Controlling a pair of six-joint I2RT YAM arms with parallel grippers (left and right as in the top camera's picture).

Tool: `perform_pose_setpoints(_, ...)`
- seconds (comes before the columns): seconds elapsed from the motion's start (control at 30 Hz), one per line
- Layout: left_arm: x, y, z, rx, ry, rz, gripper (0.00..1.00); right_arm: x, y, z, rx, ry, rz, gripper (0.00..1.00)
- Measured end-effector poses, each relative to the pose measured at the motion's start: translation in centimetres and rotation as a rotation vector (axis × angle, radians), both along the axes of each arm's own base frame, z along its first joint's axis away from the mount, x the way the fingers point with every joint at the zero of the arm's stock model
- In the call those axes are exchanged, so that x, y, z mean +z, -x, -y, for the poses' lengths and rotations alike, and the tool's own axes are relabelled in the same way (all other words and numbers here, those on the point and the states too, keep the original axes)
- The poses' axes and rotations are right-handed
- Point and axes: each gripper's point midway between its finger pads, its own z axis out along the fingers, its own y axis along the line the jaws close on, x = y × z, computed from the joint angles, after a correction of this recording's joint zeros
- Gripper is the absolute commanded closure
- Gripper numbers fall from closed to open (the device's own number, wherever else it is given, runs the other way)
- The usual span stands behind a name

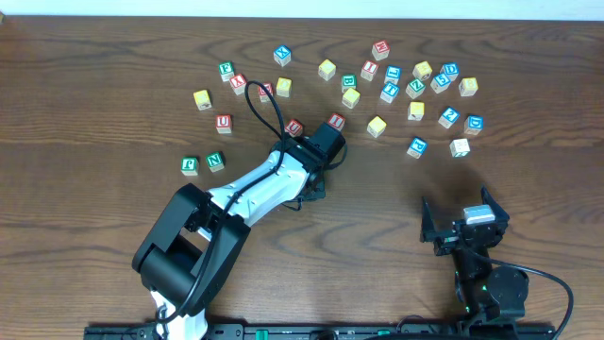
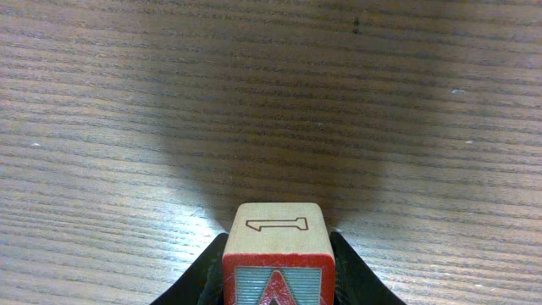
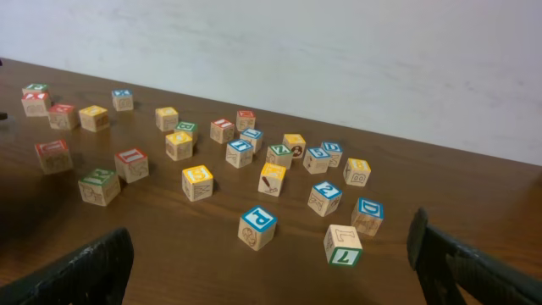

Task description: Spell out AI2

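My left gripper (image 2: 275, 258) is shut on a red-edged wooden block (image 2: 275, 246) with a red letter A on the face toward the camera and an outlined 1 on top. It holds the block just over bare wood. In the overhead view the left gripper (image 1: 321, 151) is at mid-table and hides the block. My right gripper (image 1: 462, 222) is open and empty at the front right, and its fingers frame the right wrist view (image 3: 271, 271). Several letter blocks lie scattered at the back of the table (image 1: 415, 90).
Near the right gripper lie a blue P block (image 3: 257, 226), a green 7 block (image 3: 342, 244) and a blue D block (image 3: 367, 215). Two green blocks (image 1: 203, 162) sit left of the left arm. Red blocks (image 1: 336, 120) lie just beyond the left gripper.
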Motion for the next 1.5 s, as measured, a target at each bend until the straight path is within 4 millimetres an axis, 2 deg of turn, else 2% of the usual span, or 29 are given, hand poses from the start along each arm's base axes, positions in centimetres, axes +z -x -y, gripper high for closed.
perform_pose_setpoints(0.43,-0.09,-0.48,-0.62,0.019,0.045,0.004,0.79,0.0,0.0,0.0,0.0,0.0,0.0,0.01)
perform_pose_setpoints(1.33,-0.08,-0.53,-0.48,-0.116,0.052,0.012,0.79,0.0,0.0,0.0,0.0,0.0,0.0,0.01)
perform_pose_setpoints(1.5,-0.13,-0.51,-0.43,-0.122,0.055,0.011,0.59,0.0,0.0,0.0,0.0,0.0,0.0,0.01)
